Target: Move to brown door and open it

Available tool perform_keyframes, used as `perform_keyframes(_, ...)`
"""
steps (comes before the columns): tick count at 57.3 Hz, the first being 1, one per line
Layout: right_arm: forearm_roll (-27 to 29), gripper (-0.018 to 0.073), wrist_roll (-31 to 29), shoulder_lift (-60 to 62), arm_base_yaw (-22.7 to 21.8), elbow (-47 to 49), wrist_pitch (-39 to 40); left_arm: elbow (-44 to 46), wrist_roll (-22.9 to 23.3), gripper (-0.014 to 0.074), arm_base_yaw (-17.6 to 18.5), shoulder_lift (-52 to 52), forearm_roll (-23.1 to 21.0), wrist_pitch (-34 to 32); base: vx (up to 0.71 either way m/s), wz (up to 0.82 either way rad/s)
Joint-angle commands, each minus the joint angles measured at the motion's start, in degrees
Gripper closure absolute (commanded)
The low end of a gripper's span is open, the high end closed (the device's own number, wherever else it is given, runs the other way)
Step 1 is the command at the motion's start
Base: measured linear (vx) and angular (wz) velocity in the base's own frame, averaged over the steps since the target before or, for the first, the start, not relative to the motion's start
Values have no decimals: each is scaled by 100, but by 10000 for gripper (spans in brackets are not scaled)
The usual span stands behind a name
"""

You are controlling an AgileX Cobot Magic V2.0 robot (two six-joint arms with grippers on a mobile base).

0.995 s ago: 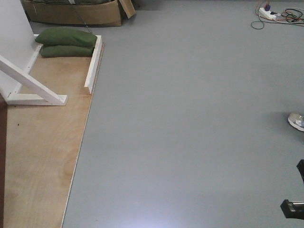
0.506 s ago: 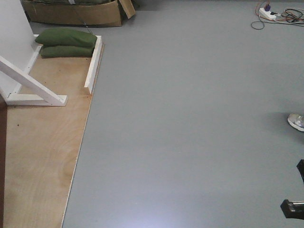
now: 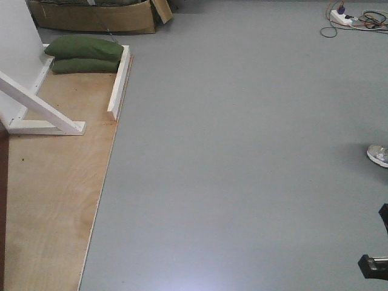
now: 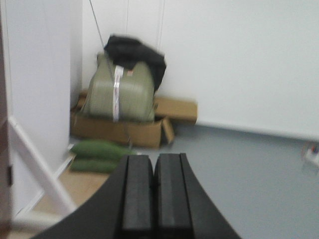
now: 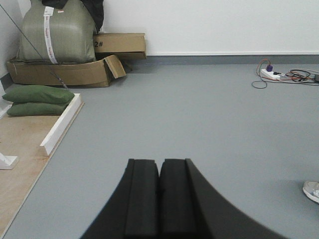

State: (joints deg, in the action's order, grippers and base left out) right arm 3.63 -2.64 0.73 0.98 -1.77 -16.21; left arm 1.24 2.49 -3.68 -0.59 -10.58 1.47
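Observation:
A thin dark brown strip, the edge of the brown door (image 3: 2, 206), runs down the far left border of the front view; it also shows as a brownish strip in the blurred left wrist view (image 4: 4, 149). The rest of the door is out of view. My left gripper (image 4: 153, 164) is shut and empty, its pads together, pointing toward the room's corner. My right gripper (image 5: 159, 167) is shut and empty, held above the grey floor. Neither gripper is near the door.
A plywood floor panel (image 3: 54, 194) with a white braced frame (image 3: 42, 106) lies on the left. Two green sandbags (image 3: 85, 53) and a cardboard box (image 3: 97, 17) sit behind it. A power strip with cables (image 3: 341, 16) and a shoe (image 3: 379, 156) are on the right.
The front view is almost unchanged; the scene has shifted only a few pixels. Both grippers stay shut.

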Motion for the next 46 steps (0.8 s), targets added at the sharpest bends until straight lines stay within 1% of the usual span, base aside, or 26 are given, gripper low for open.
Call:
perform_keyframes(1,-4,559,-32,62,-8,-28,466,533,16,600,-51,348,-696,-1157,0,0)
perform_keyframes(5,-4,559,-32,62,-8,-28,466,771,2,600,-179,786,-1255,-1731,0,0)
perform_keyframes(9,-4,559,-32,62,-8,-28,466,1093,-155,600,-360,1292,-1885,-2243,0,0)
perform_keyframes(12,-4,559,-32,62,-8,-28,466,1432,-442,600,-502,1677,-2408,-2503,0,0)
perform_keyframes(17,-4,559,-32,62,-8,-28,466,2067,-1073,600,-694,2436,-3274,-2939,0,0)
perform_keyframes(23,-4,559,-32,62,-8,-28,466,3072,-1866,600,-857,3365,-4119,-3539,0,0)
perform_keyframes(26,-4,559,-32,62,-8,-28,466,3530,-2227,600,-905,3744,-4407,-3827,0,0)
perform_keyframes(28,-4,559,-32,62,-8,-28,466,3918,-2563,600,-946,4042,-4582,-4011,0,0)
perform_keyframes(34,-4,559,-32,62,-8,-28,466,4877,-3495,600,-1105,4664,-4863,-4294,0,0)
perform_keyframes(40,-4,559,-32,62,-8,-28,466,5844,-4378,600,-1381,5308,-5100,-4423,0,0)
perform_keyframes(43,-4,559,-32,62,-8,-28,466,6303,-4643,600,-1585,5619,-5324,-4415,0,0)
perform_keyframes(46,-4,559,-32,62,-8,-28,466,6732,-4681,600,-1834,5875,-5649,-4392,0,0)
